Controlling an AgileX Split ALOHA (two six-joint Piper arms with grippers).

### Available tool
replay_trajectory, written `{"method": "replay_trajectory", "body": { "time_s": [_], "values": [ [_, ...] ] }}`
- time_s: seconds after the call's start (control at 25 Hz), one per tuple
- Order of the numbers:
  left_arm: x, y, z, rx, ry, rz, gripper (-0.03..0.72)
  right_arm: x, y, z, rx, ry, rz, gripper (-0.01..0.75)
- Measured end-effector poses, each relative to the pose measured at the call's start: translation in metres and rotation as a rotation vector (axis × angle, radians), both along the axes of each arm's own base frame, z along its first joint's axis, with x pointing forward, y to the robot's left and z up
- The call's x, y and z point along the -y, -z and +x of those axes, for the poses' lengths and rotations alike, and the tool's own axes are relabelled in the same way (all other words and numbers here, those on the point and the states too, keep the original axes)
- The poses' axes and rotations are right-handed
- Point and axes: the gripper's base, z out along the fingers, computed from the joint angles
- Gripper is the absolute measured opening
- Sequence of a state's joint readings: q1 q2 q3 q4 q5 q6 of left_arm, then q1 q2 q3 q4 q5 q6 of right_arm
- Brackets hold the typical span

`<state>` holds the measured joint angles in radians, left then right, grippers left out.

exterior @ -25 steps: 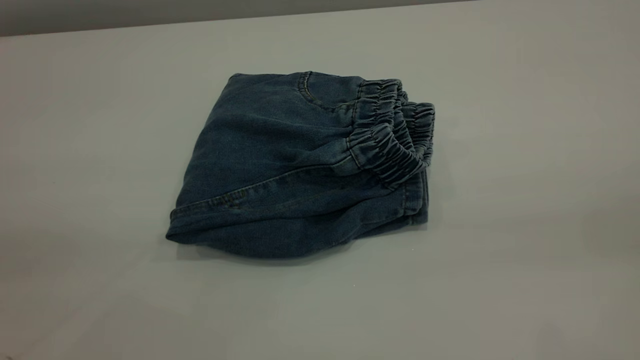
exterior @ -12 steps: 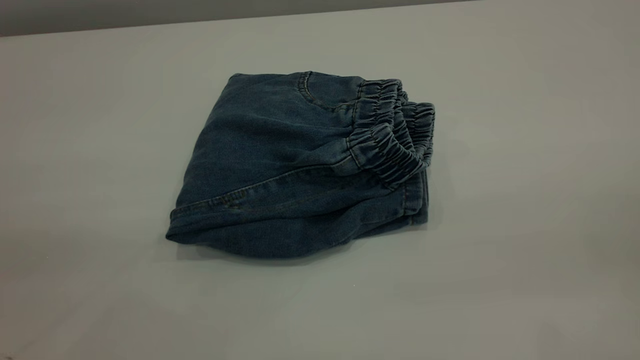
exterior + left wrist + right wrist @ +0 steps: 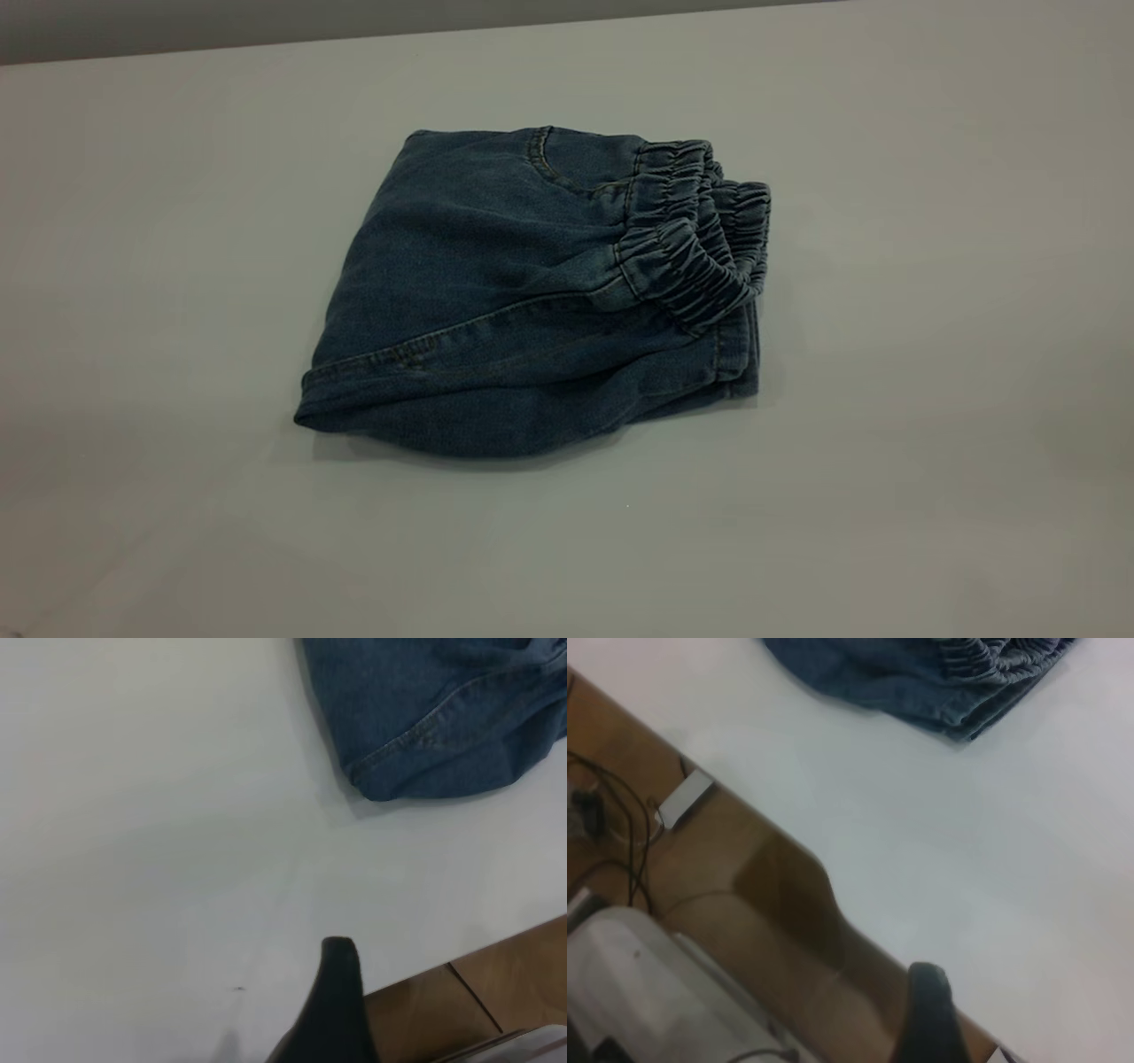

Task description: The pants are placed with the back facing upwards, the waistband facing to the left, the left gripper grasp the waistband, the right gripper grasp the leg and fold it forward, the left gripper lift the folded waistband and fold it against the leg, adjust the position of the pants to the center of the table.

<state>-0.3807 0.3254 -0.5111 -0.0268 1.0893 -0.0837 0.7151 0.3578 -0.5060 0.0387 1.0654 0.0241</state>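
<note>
1. Near the middle of the surface (image 3: 930, 399) lie the folded pants (image 3: 496, 301), waistband (image 3: 700, 248) toward three o'clock.
2. Both my grippers sit off the cloth, touching nothing; I cannot tell whether either is wide or narrow.

The folded denim pants (image 3: 921, 678) are lying on the white table (image 3: 966, 833), their gathered elastic waistband (image 3: 1010, 660) showing at one end of the bundle. One dark finger of the right gripper (image 3: 926, 1014) is hanging over the table's edge, well apart from the pants and touching nothing. Beyond that edge, black cables (image 3: 611, 815) are trailing across a brown floor (image 3: 744, 904) beside a pale grey box (image 3: 647, 992).
</note>
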Motion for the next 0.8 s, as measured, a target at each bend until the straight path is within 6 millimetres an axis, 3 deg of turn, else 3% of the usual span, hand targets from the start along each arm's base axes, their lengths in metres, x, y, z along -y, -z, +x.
{"method": "replay_trajectory", "body": {
  "time_s": [0.32, 0.56, 0.8],
  "values": [
    [0.000, 0.000, 0.000, 0.001, 0.000, -0.002, 0.581, 0.013, -0.002, 0.002, 0.020, 0.344, 0.065, 0.442],
    [0.000, 0.000, 0.000, 0.001, -0.011, -0.002, 0.581, 0.026, -0.006, -0.011, 0.136, 0.626, 0.102, 0.442],
    [-0.005, 0.000, 0.002, 0.001, -0.139, -0.002, 0.581, 0.028, -0.008, -0.031, 0.266, 0.673, 0.149, 0.442]
  ]
}}
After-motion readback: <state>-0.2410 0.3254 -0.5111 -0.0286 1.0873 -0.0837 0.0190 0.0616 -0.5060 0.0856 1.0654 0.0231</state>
